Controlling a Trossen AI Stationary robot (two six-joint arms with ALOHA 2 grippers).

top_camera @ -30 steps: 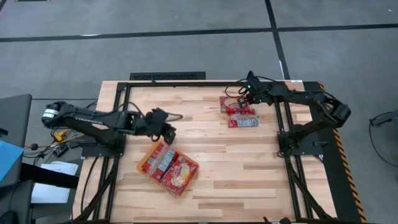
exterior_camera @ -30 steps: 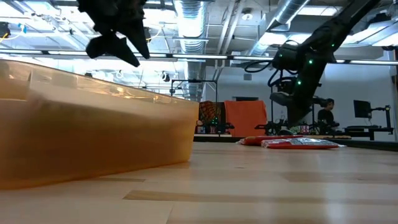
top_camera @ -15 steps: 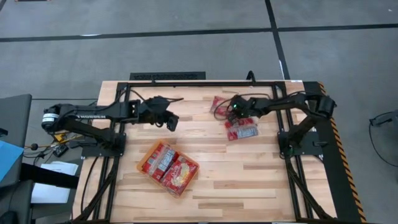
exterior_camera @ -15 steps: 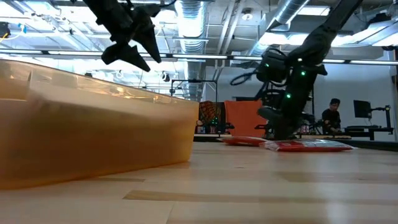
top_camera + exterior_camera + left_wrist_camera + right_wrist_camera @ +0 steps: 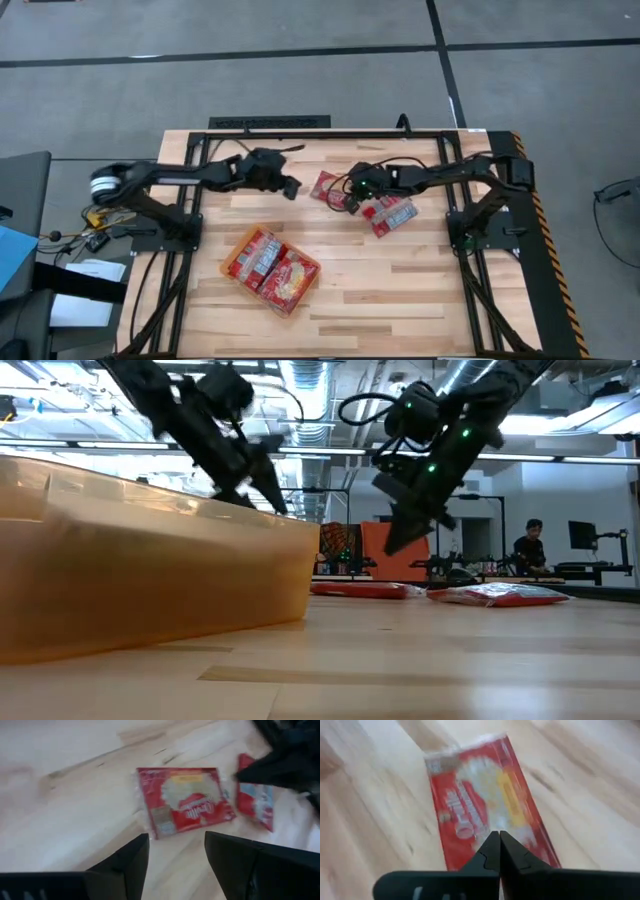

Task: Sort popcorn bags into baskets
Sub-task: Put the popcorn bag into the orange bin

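Note:
One red popcorn bag [image 5: 328,187] [image 5: 184,800] [image 5: 485,805] lies flat on the table between my two grippers. A second bag [image 5: 392,212] [image 5: 257,805] lies flat just right of it. My left gripper [image 5: 290,187] [image 5: 175,837] is open, hovering left of the first bag. My right gripper [image 5: 352,195] [image 5: 499,834] is shut. It hangs over the first bag's right end, and in the low view it [image 5: 390,545] is clear above the bag [image 5: 365,589]. The orange basket [image 5: 232,252] [image 5: 150,580] sits nearer, with red bags [image 5: 275,270] lying inside.
The basket's orange wall fills the left of the low view. Bare wood lies between the basket and the two loose bags. A dark frame [image 5: 330,132] runs along the table's far edge. A person [image 5: 528,545] is in the room far behind the table.
My right gripper, shut, swept toward the table's left and then rose. One bag slid left and slightly nearer along the table, and the second bag shifted nearer and turned. My left gripper travelled right toward the slid bag and came lower.

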